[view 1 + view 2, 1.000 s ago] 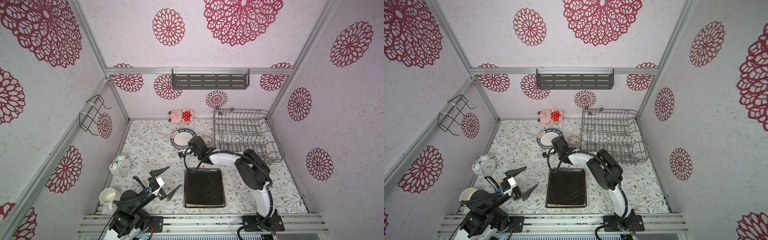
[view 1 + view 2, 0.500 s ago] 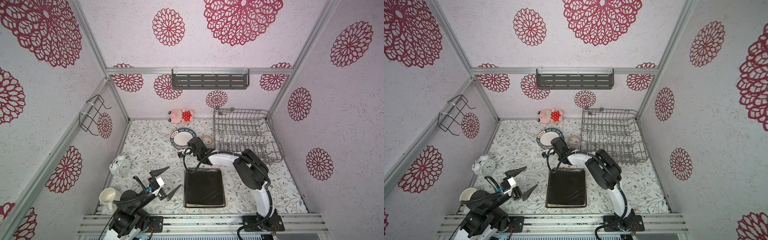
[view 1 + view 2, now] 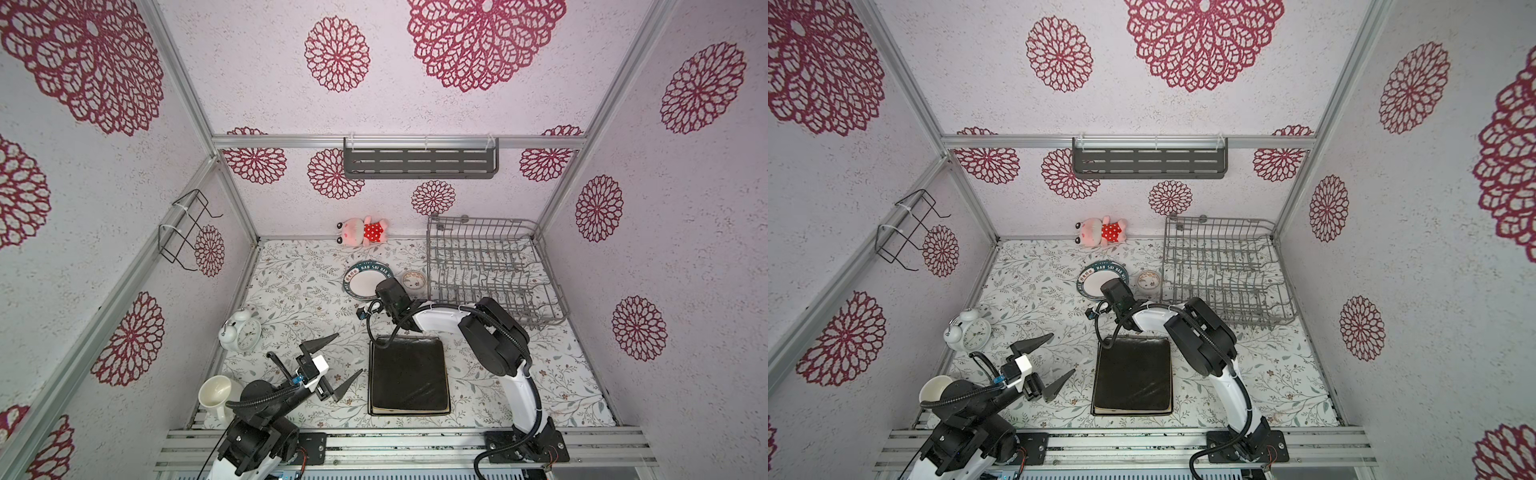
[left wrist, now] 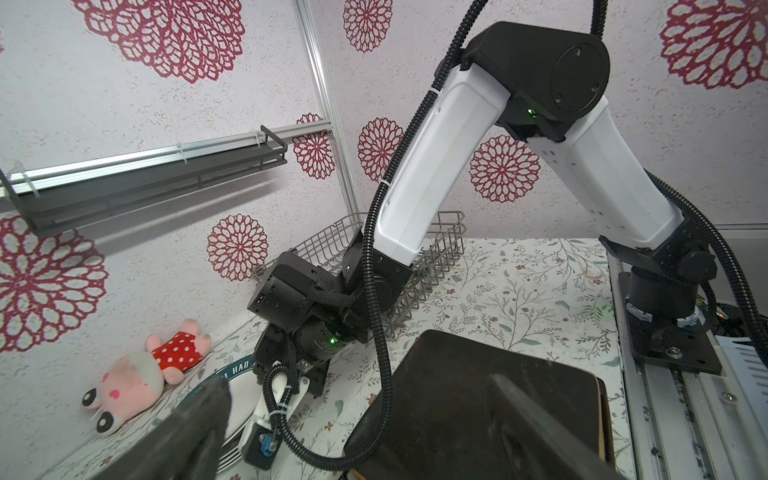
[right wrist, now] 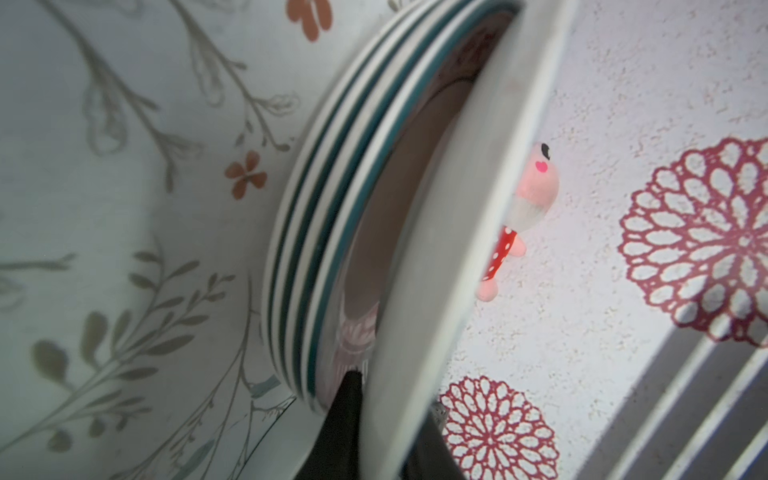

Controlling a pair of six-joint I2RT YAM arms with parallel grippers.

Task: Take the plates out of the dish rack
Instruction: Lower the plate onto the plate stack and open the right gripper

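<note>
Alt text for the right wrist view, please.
A white round plate tilts over a stack of teal-rimmed round plates, a dark gripper finger wedged between them. Also visible: flowered tablecloth and a pink plush toy against the wall.

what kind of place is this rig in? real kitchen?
Probably a mock kitchen test cell, not a home: papered panels on an aluminium frame, left arm and right arm bolted to a front rail, a dish rack and plates on a floral tabletop.
</note>
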